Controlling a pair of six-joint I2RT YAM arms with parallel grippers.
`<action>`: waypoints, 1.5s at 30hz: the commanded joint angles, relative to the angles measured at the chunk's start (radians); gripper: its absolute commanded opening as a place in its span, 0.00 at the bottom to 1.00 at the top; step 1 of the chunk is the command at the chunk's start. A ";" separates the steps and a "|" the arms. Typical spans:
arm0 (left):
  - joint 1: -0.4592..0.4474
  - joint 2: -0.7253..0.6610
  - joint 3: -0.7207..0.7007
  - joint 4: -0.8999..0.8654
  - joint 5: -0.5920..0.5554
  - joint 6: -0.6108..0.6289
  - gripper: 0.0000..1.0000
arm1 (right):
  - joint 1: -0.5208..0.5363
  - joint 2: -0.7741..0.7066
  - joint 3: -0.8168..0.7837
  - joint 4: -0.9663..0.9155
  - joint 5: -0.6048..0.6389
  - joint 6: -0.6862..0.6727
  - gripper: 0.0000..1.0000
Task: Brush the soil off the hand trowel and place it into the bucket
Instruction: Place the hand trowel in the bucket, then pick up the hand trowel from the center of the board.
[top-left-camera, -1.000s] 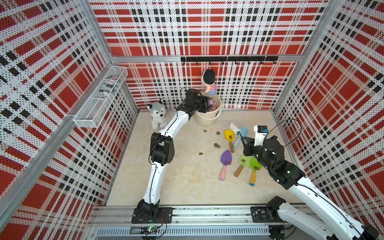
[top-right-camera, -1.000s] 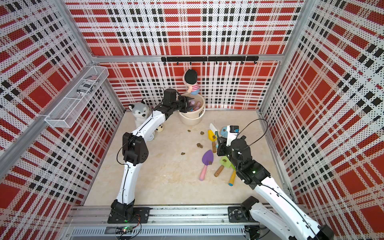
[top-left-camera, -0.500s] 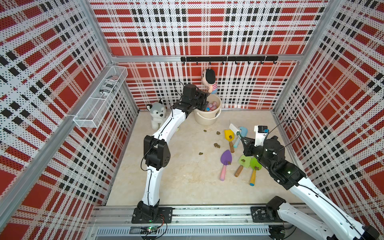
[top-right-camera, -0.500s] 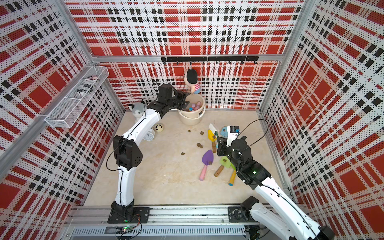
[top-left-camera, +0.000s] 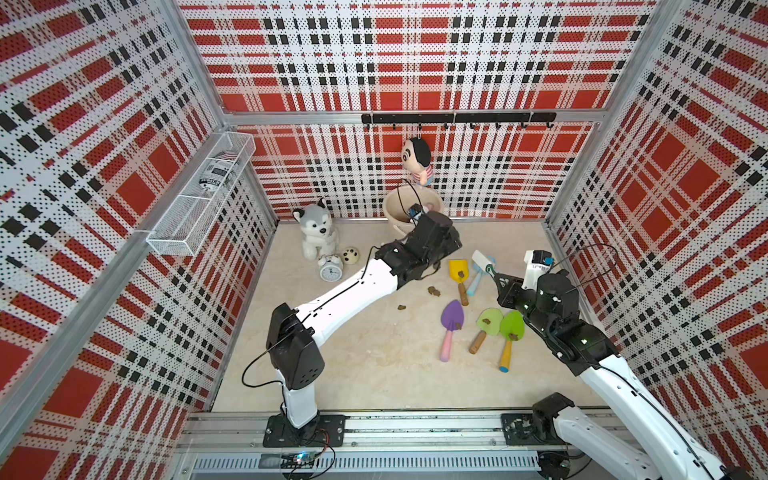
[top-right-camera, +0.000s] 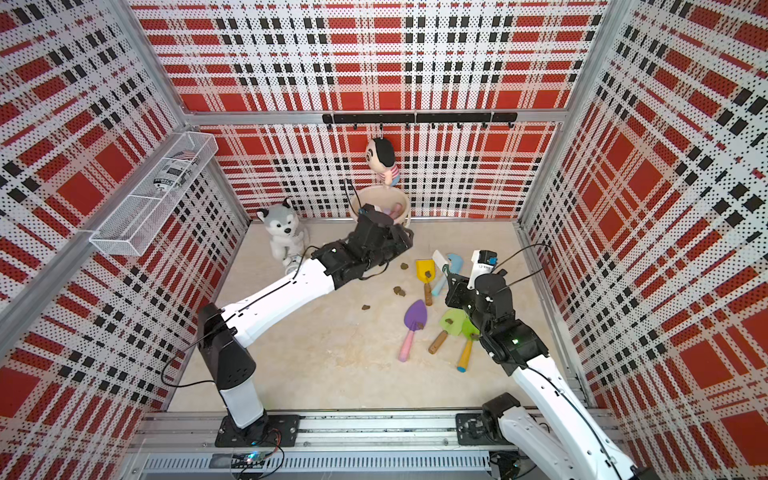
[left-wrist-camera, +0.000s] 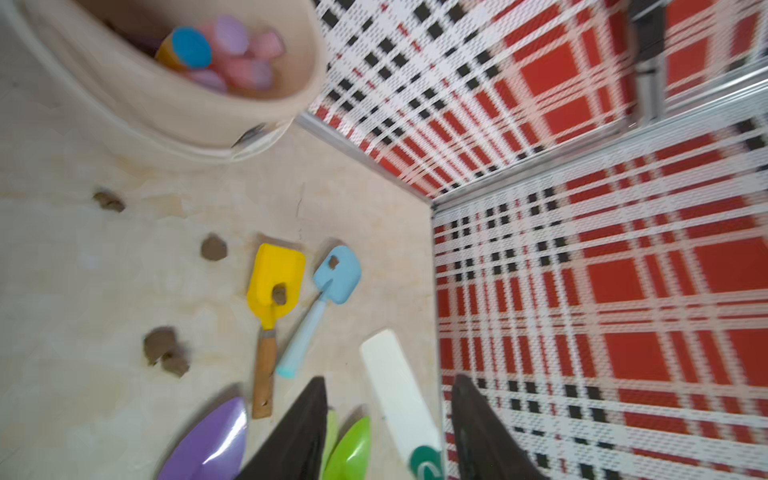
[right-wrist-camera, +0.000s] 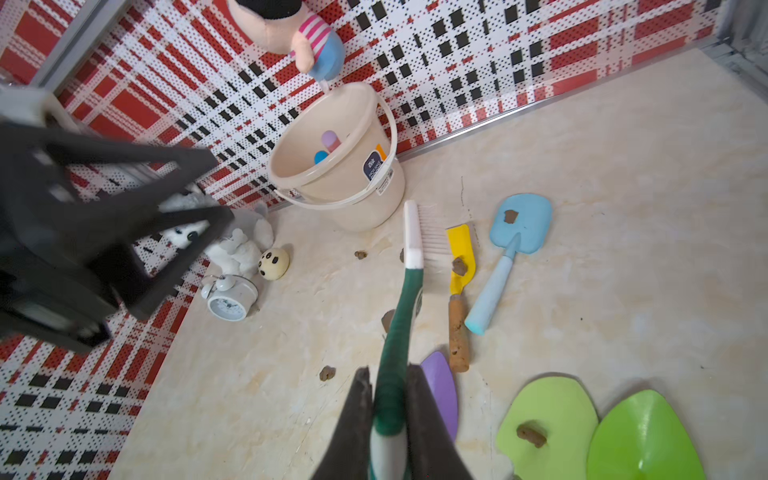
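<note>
Left arm (top-left-camera: 349, 295): stretched forward beside bucket (top-left-camera: 390, 214); left gripper (left-wrist-camera: 388, 380) parted, empty. Right arm (top-left-camera: 582, 340): bent, held high; right gripper (right-wrist-camera: 387, 370) clamping brush (right-wrist-camera: 413, 232) handle.

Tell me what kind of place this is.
Probably a staged robot test booth, not a garden: plaid walls on a metal frame, two arms bolted to a rail, toy trowels and a bucket laid out.

Husky plush (top-left-camera: 316, 226), alarm clock (top-left-camera: 331, 270), hanging doll (top-left-camera: 417, 160)
</note>
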 joint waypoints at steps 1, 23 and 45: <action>-0.046 0.051 -0.047 -0.006 -0.104 0.023 0.51 | -0.009 -0.054 0.029 -0.068 0.074 0.033 0.00; -0.095 0.508 0.214 -0.127 -0.083 0.126 0.43 | -0.010 -0.177 0.039 -0.198 0.151 -0.001 0.00; -0.067 0.638 0.331 -0.184 -0.026 0.276 0.44 | -0.010 -0.176 0.036 -0.194 0.154 -0.003 0.00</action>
